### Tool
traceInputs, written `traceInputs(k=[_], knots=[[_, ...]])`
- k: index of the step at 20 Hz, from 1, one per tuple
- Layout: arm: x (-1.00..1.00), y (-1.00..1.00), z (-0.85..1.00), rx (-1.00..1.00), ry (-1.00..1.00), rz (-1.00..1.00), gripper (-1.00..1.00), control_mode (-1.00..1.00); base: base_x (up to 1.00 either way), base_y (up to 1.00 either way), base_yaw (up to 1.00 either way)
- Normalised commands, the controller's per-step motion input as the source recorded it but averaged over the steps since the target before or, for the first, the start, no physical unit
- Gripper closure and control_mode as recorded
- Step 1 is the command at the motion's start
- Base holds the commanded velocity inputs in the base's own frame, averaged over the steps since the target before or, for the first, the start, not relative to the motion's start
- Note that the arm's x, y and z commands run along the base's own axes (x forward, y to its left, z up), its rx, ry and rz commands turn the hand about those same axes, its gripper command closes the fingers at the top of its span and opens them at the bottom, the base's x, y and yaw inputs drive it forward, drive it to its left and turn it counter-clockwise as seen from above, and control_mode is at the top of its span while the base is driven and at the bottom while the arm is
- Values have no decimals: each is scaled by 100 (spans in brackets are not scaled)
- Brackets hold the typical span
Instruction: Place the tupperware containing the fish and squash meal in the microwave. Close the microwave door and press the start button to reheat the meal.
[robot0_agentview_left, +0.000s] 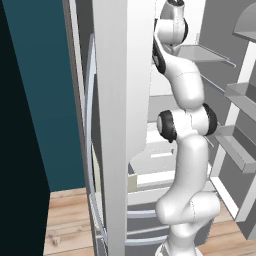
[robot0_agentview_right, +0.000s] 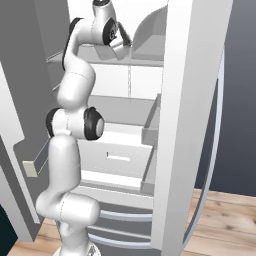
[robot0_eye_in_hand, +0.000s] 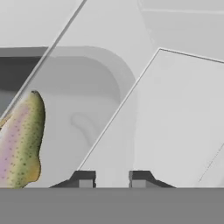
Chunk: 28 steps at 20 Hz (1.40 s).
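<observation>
Your gripper (robot0_eye_in_hand: 112, 179) sits at the bottom centre of the hand view, its fingertips (robot0_eye_in_hand: 85, 179) drawn close with the tupperware (robot0_eye_in_hand: 94, 109) rim running between them, seemingly pinched. The fish (robot0_eye_in_hand: 22, 140) lies at lower left inside it. In the right base view, your gripper (robot0_agentview_right: 122, 41) reaches onto the upper fridge shelf (robot0_agentview_right: 145, 61).
</observation>
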Motion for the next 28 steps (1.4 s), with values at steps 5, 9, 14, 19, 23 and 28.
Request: traceInputs(k=[5,9,14,19,23,28], knots=[[-85,0,0,-1,0,-12,100,-100,0,0,0],[-100,-5,-2,-2,1,-14,100,-100,0,0,0],[-100,-20,-21,0,5,-23,100,-100,0,0,0],[-100,-9,-11,0,0,-5,100,-100,0,0,0],[-98,0,-11,0,0,1,100,-100,0,0,0],[-55,0,-22,0,0,5,100,-100,0,0,0]])
